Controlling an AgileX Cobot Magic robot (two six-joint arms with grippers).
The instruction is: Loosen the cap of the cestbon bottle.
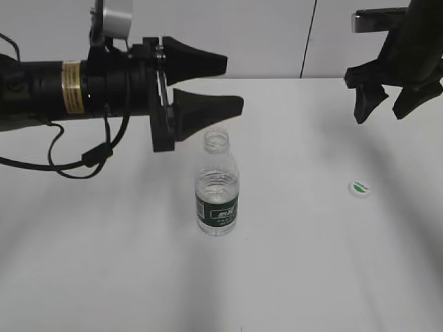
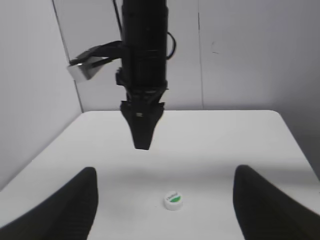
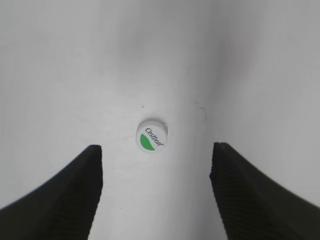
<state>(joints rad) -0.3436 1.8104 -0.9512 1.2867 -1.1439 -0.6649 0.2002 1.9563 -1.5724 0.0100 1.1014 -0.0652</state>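
I saw the cap [image 1: 358, 188] already off, lying flat on the bench [image 1: 311, 263] beneath my wide-open right hand [image 1: 380, 101], while my wide-open left hand [image 1: 211, 86] hung above the upright, open-necked bottle [image 1: 217, 194]

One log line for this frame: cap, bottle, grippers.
cap: off, on table | bottle: upright, open | left gripper: open, empty | right gripper: open, above cap

Cap [image 3: 151, 136] on table [image 3: 60, 75] — pincer [image 3: 156, 187] apart
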